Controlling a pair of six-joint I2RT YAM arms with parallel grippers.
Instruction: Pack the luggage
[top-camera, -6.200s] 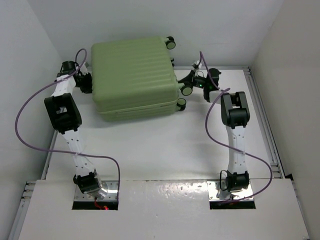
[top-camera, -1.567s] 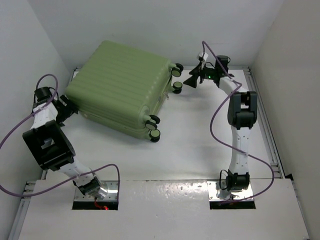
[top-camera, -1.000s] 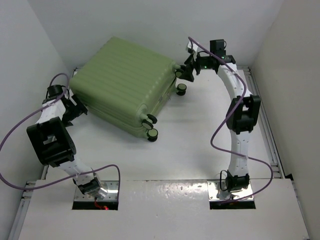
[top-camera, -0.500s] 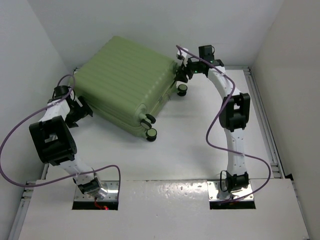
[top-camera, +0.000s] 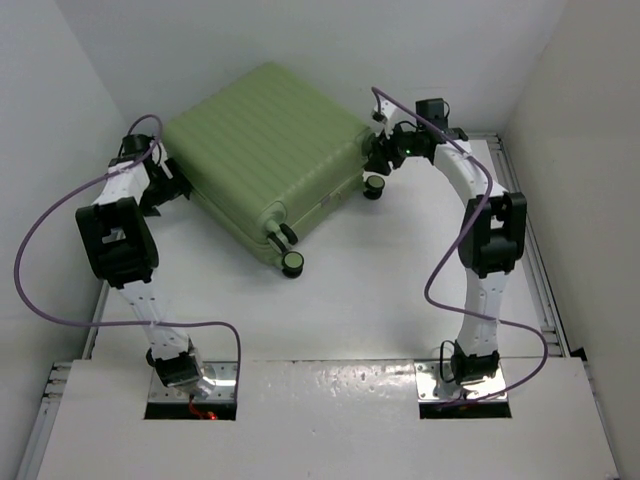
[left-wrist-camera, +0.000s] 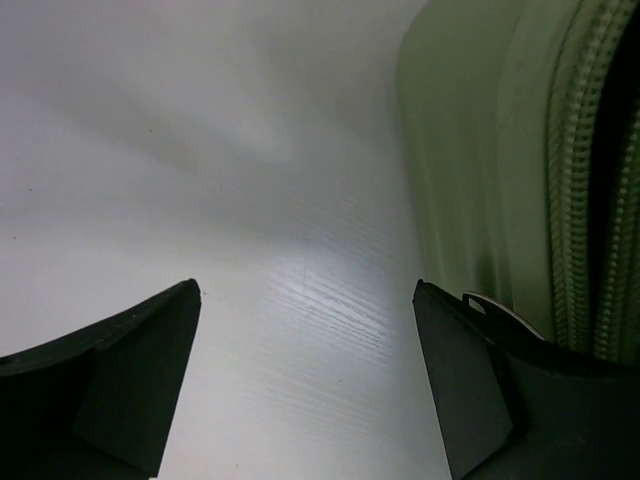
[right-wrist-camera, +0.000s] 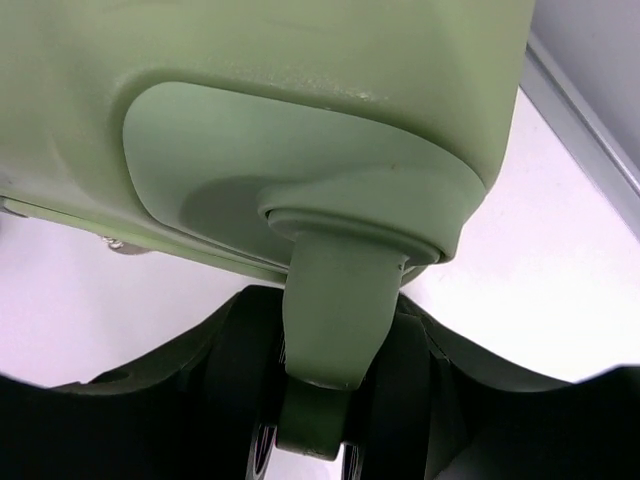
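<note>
While the suitcase (top-camera: 265, 135) lies shut and askew at the far left of the table (top-camera: 380, 300), packing looks unstarted: lid to open, no contents in sight. Left gripper (left-wrist-camera: 305, 292): fingers spread, empty, beside the zip. Right gripper (top-camera: 376, 158): clamped around a corner wheel (right-wrist-camera: 325, 325).

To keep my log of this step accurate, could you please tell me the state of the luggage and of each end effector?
luggage: closed, lying flat on the table.
left end effector: open, empty, next to the luggage's zip edge.
right end effector: closed on a caster at the luggage's corner.
</note>
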